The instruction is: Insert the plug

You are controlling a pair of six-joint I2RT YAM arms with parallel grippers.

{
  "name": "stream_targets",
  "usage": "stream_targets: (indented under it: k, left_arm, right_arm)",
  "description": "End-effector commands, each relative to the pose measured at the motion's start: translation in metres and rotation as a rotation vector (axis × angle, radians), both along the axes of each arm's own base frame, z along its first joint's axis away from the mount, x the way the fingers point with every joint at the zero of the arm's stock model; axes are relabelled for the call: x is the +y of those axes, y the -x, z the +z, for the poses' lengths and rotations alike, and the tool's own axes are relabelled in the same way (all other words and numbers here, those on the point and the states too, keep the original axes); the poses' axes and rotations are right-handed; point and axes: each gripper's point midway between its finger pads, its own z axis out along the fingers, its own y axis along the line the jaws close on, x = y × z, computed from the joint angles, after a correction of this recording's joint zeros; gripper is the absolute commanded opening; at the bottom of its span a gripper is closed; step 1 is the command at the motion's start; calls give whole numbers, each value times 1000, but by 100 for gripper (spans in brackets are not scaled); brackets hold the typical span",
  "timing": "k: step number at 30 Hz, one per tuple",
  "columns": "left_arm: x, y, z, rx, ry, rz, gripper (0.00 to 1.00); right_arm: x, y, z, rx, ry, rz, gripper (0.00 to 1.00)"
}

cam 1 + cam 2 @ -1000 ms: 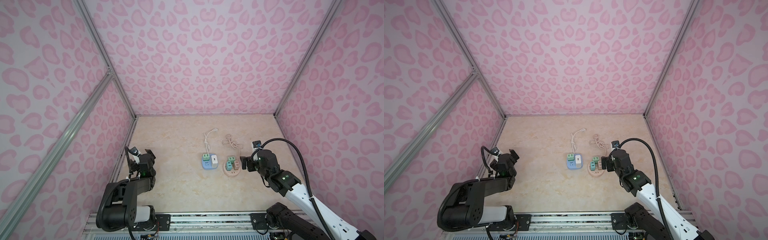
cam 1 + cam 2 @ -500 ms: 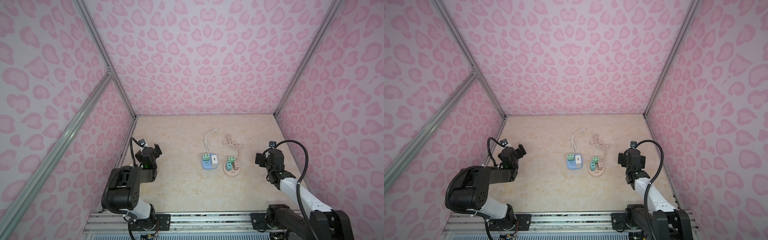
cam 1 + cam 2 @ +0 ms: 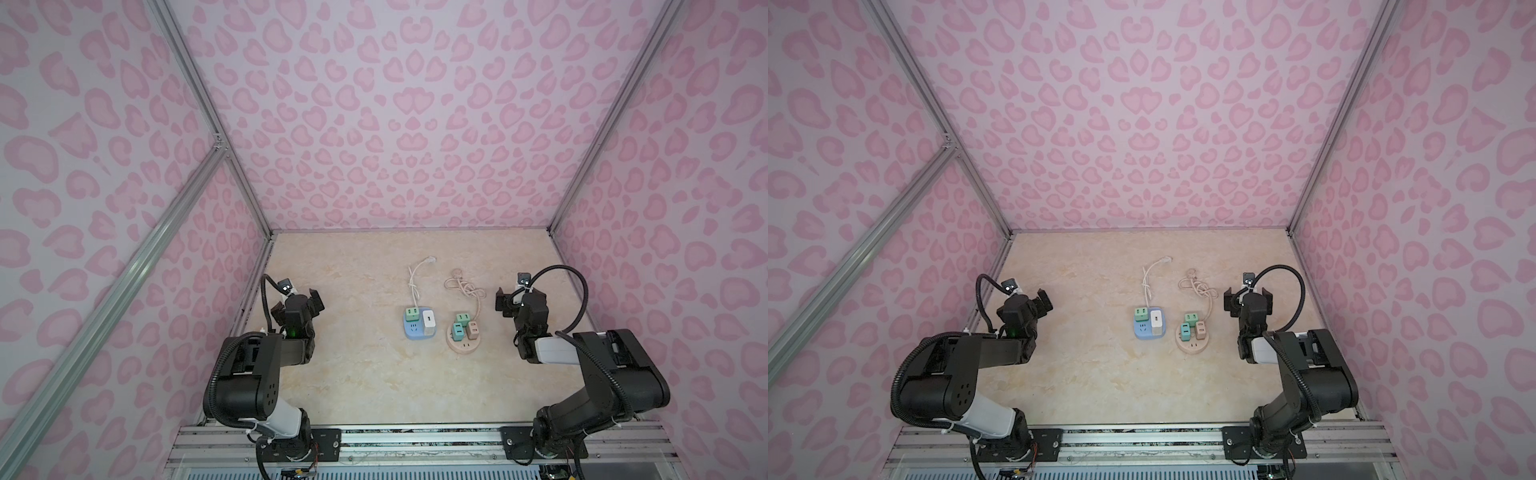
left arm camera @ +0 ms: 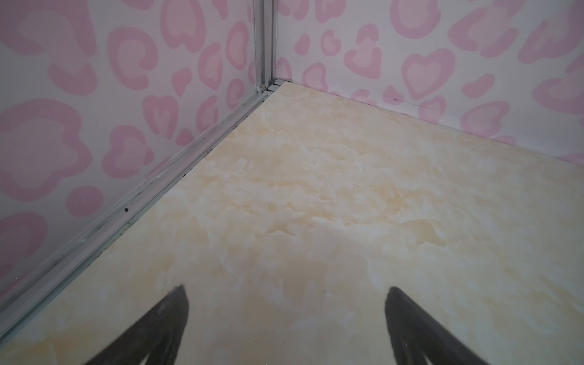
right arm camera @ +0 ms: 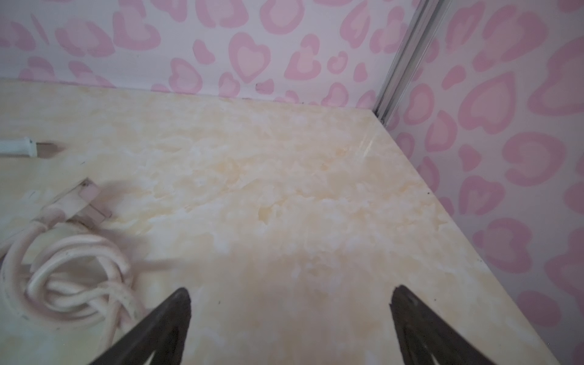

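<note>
A cream marbled table (image 3: 357, 374) fills the lower middle of both top views. Walls (image 3: 395, 104) with pink hearts close three sides, silver posts (image 3: 217, 140) run up the far corners, and a metal rail (image 3: 415, 436) crosses the bottom edge.

Lab test booth: pink-patterned walls (image 3: 395, 124), aluminium frame (image 3: 590, 137).
</note>
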Motion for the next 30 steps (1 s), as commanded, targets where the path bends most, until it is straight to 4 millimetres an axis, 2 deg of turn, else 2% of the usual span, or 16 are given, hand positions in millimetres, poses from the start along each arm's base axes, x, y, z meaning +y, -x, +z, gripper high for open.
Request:
stream_targets:
  k: [1, 21, 24, 30]
  left_arm:
    - [1, -3, 5, -18, -4, 4, 98]
    - [1, -4, 4, -13, -7, 4, 99]
    - [-17, -16, -2, 36, 19, -126, 98]
    - [-17, -11, 0, 18, 20, -135, 98]
  right_arm:
    - [-2, 2, -4, 4, 16, -12, 99]
    - [3, 3, -3, 2, 37, -5, 99]
    - [4, 2, -3, 1, 35, -3, 99]
    - [4, 3, -3, 3, 35, -2, 98]
